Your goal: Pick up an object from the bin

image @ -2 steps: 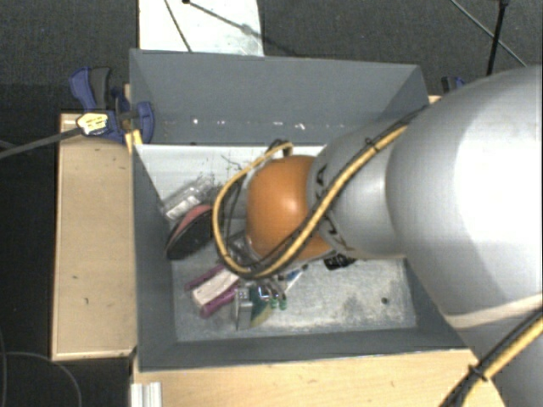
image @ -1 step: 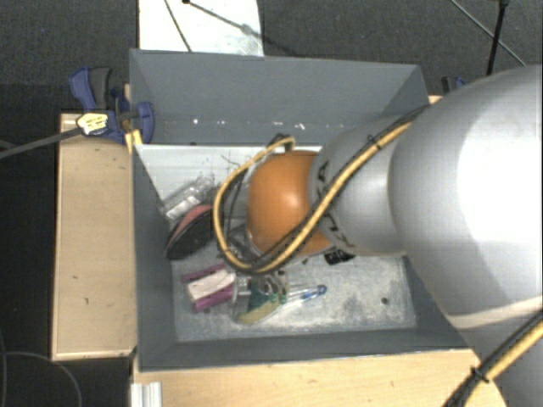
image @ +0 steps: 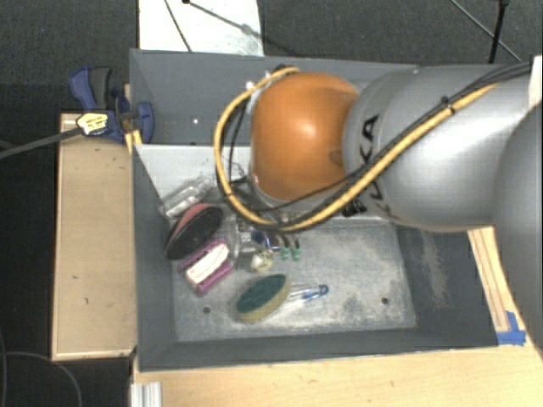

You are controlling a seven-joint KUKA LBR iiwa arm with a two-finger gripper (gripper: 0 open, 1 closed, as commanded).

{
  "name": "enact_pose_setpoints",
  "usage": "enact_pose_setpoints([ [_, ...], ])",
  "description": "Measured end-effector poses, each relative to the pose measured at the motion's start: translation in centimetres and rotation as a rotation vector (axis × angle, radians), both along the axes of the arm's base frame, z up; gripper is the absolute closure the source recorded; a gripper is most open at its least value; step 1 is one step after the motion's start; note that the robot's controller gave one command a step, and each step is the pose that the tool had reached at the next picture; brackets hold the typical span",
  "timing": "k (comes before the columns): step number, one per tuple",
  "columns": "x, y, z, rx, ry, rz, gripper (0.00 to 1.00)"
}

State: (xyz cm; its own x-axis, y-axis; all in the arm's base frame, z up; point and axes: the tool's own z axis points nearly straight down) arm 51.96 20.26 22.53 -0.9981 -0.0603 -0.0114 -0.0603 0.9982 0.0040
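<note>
Where the grey metal bin [image: 373, 265] sloped up at left, a crinkled clear plastic packet [image: 187, 195] lay far, with a black-maroon oval brush [image: 195, 227] and a purple-white block [image: 208, 267] nearer. The gripper [image: 271, 246] hung just right of the block; pincer state couldn't be told. A green oval sponge [image: 259, 298] and a blue-tipped clear tube [image: 307, 293] sat near.

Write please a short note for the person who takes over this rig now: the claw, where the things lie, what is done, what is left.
Claw: low over the middle of the bin, beneath the orange cover; open or shut cannot be told.
Nearest things: purple-and-white block at its left, dark oval brush beyond that, green round pad and blue-tipped tube nearer the front wall.
Done: no thing seen in the claw.
Left: grasp one thing, lift it out.
</note>
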Motion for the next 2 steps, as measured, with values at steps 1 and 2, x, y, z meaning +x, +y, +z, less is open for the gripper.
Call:
enact_pose_setpoints([
  [1, -0.7, -0.5, -5.6, -0.004, 0.013, -0.136, 1.00],
  [2, -2.4, 0.4, 3.6, 0.002, 0.002, -0.132, 1.00],
])
